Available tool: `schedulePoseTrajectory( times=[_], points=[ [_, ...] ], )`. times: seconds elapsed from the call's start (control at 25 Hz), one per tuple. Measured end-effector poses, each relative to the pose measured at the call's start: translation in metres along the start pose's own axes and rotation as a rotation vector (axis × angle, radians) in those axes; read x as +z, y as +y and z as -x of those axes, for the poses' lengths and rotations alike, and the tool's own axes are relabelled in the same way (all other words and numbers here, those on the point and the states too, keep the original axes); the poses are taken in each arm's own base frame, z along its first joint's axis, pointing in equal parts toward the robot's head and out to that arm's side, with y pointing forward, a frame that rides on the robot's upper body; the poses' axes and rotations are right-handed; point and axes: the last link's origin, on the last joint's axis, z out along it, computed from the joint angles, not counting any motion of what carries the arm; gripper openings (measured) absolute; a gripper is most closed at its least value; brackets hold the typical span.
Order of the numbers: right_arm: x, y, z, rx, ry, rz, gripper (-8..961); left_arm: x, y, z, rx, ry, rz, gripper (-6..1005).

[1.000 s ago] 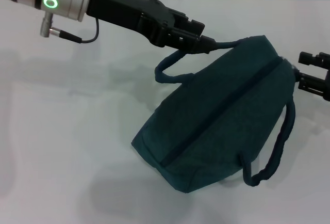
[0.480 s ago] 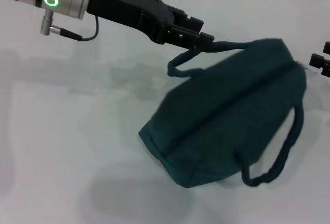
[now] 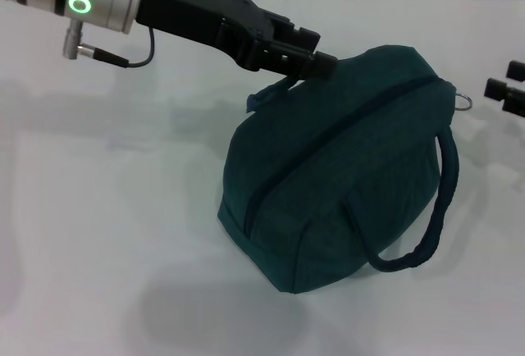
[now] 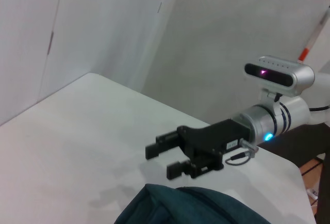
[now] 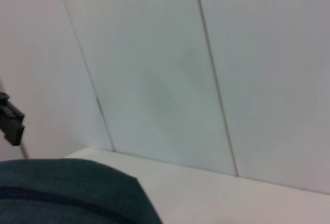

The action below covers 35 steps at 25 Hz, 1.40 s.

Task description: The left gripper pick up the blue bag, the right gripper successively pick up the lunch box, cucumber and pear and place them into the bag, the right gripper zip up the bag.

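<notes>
**Bag zipped, the left gripper open**

On the white table [image 3: 98, 233] in front of you sits the blue bag [image 3: 336, 175]. It looks more dark teal than blue. It leans a little, with its bottom resting on the table and its top tipped toward the far right. You can see a dark zip line [image 3: 328, 139] running along its top, and it looks closed. At the far right end of the zip, a small metal ring [image 3: 464, 100] sticks out past the bag.

Your left gripper [image 3: 316, 62] reaches in from the upper left. Its jaws are open near the far handle [image 3: 264, 96] at the top of the bag. The near handle [image 3: 426, 208] hangs loose down the bag's front side.

Your right gripper [image 3: 507, 87] is at the right edge of the head view, near the ring but not touching it. From the left wrist view, its two fingers [image 4: 165, 149] are spread apart with nothing between them, just past the top of the bag.
</notes>
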Motion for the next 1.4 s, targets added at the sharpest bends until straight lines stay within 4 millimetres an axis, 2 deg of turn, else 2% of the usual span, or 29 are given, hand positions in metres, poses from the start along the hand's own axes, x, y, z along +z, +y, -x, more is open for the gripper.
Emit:
schedulePoseTrajectory(
  times=[0.16,0.36,0.48,0.68,0.8,1.08,1.4],
  points=[
    [-0.004,-0.002,0.002,-0.015,-0.032,-0.036,592,-0.002,-0.001,0.003,0.01,0.025,-0.007,570],
    [-0.003,0.014,0.016,-0.062,-0.086,0.062,593,-0.008,0.0,0.005,0.067,0.121,-0.013,572],
    [0.0,0.021,0.027,-0.107,-0.134,0.096,594,-0.019,0.001,0.007,0.13,0.241,-0.033,572],
    [0.005,0.039,0.048,-0.188,-0.243,0.18,595,-0.039,0.004,0.029,0.198,0.438,-0.104,574],
    [0.012,0.055,0.059,-0.211,-0.265,0.288,595,-0.038,0.005,0.047,0.187,0.471,-0.115,575],
    [0.032,0.075,0.081,-0.172,-0.13,0.53,597,-0.03,0.009,0.08,0.148,0.482,-0.088,575],
    [0.044,0.084,0.087,-0.17,0.035,0.622,599,-0.032,0.029,0.095,0.164,0.482,0.02,575]
  ],
)
